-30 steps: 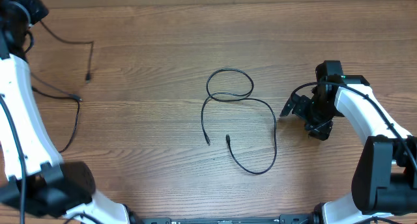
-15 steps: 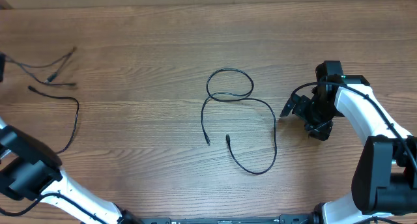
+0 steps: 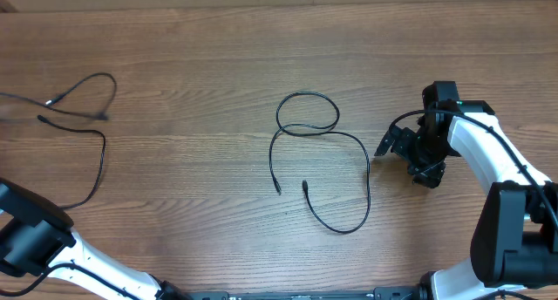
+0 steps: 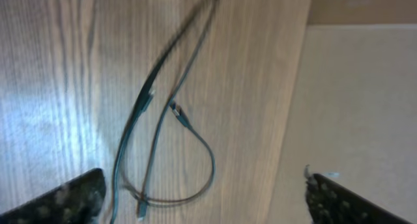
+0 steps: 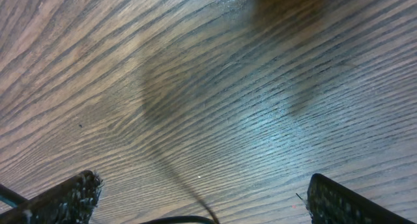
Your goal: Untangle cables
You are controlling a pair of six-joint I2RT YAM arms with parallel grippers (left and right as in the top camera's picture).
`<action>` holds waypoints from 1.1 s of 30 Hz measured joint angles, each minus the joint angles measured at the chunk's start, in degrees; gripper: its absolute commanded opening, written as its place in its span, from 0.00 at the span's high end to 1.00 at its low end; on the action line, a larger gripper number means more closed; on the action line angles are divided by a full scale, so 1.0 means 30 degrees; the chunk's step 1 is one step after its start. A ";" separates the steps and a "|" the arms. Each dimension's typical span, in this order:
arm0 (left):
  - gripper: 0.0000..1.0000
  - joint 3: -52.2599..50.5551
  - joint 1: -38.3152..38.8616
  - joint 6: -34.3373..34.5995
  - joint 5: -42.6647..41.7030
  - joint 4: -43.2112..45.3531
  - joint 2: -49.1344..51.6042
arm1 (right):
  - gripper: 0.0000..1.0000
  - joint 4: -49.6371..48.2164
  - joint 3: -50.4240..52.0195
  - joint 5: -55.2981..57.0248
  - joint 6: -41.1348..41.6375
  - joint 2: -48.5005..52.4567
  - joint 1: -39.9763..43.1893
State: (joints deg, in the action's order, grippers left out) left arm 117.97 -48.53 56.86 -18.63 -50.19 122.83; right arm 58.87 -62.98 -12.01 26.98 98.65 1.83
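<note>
One thin black cable (image 3: pixel 367 173) lies in the middle of the table, with a small closed loop at its top and both plug ends free near the centre. A second black cable (image 3: pixel 105 147) lies loose at the far left, its plug ends pointing different ways. In the left wrist view that same cable (image 4: pixel 212 160) rests on the wood below my left gripper (image 4: pixel 203 185), which is open and holds nothing. My right gripper (image 3: pixel 405 160) hovers just right of the middle cable, open over bare wood (image 5: pixel 208 107).
The table's back edge (image 4: pixel 293 120) runs close to the left cable, with beige floor beyond it. A dark wire (image 5: pixel 176 219) curves along the bottom of the right wrist view. The right arm (image 3: pixel 488 152) stands at the right side.
My left gripper has opened and let go of the left cable, which has settled on the table. The left gripper swung out of the overhead view. The right arm has not moved.
</note>
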 measured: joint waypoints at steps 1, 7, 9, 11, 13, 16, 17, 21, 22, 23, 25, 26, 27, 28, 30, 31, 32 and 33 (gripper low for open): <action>0.00 0.0000 0.0000 -0.0029 0.0000 -0.0197 0.0000 | 0.00 0.0015 0.0000 0.0000 -0.0007 0.0000 0.0007; 0.00 0.0000 0.0058 -0.1209 -0.0561 -0.0896 0.0000 | 0.00 -0.0029 0.0000 0.0007 0.0000 0.0000 0.0007; 0.00 0.0000 0.0117 -0.1676 -0.0947 -0.1239 0.0000 | 0.00 -0.0044 0.0000 0.0000 0.0000 0.0000 0.0000; 0.00 0.0000 0.0182 -0.2273 -0.1311 -0.1523 0.0000 | 0.00 -0.0044 0.0000 0.0000 -0.0007 0.0000 0.0007; 0.00 0.0000 0.0321 -0.3104 -0.1596 -0.1785 0.0000 | 0.00 -0.0051 0.0000 0.0007 0.0000 0.0000 0.0007; 0.00 0.0000 0.0801 -0.4750 -0.1800 -0.2280 0.0000 | 0.00 -0.0117 0.0000 0.0007 -0.0007 0.0000 0.0007; 0.00 0.0000 0.1049 -0.5297 -0.1814 -0.2433 0.0000 | 0.00 -0.0124 -0.0007 0.0007 -0.0007 0.0000 0.0007; 0.00 0.0000 0.2339 -0.7519 -0.1872 -0.2841 0.0000 | 0.00 -0.0131 0.0000 0.0000 0.0000 0.0000 0.0007; 0.00 0.0000 0.2871 -0.8043 -0.1887 -0.2936 0.0000 | 0.00 -0.0138 0.0000 0.0000 0.0000 0.0000 0.0000; 0.00 0.0000 0.3519 -0.8590 -0.1887 -0.3002 0.0000 | 0.00 -0.0138 0.0000 0.0007 0.0000 0.0000 0.0000; 0.00 0.0000 0.4838 -0.9479 -0.1931 -0.3053 0.0000 | 0.00 -0.0146 0.0000 0.0007 0.0000 0.0000 0.0007; 0.00 0.0000 0.5450 -0.9989 -0.1945 -0.3089 0.0000 | 0.00 -0.0138 0.0000 0.0007 0.0000 0.0000 0.0007; 0.00 0.0000 0.6149 -1.0608 -0.1945 -0.3104 0.0000 | 0.00 -0.0131 0.0000 0.0000 0.0000 0.0000 0.0007; 0.00 0.0000 0.7023 -1.1366 -0.1938 -0.3162 0.0000 | 0.00 -0.0160 0.0000 0.0007 -0.0007 0.0000 0.0000; 0.00 0.0000 0.8517 -1.2706 -0.1945 -0.3228 0.0000 | 0.00 -0.0182 0.0000 0.0007 0.0000 0.0000 0.0007; 0.00 0.0000 0.9384 -1.3522 -0.1945 -0.3242 0.0000 | 0.00 -0.0219 0.0000 0.0007 0.0000 0.0000 0.0000; 0.00 0.0000 1.0360 -1.4367 -0.1953 -0.3242 0.0000 | 0.00 -0.0240 0.0000 0.0000 -0.0007 0.0000 0.0000; 0.00 0.0000 1.1067 -1.4965 -0.1953 -0.3257 0.0000 | 0.00 -0.0262 0.0000 0.0007 0.0000 0.0000 0.0007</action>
State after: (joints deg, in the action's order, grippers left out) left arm 117.97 -15.33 11.97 -24.49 -59.96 122.83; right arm 58.08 -62.98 -11.99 26.98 98.65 1.85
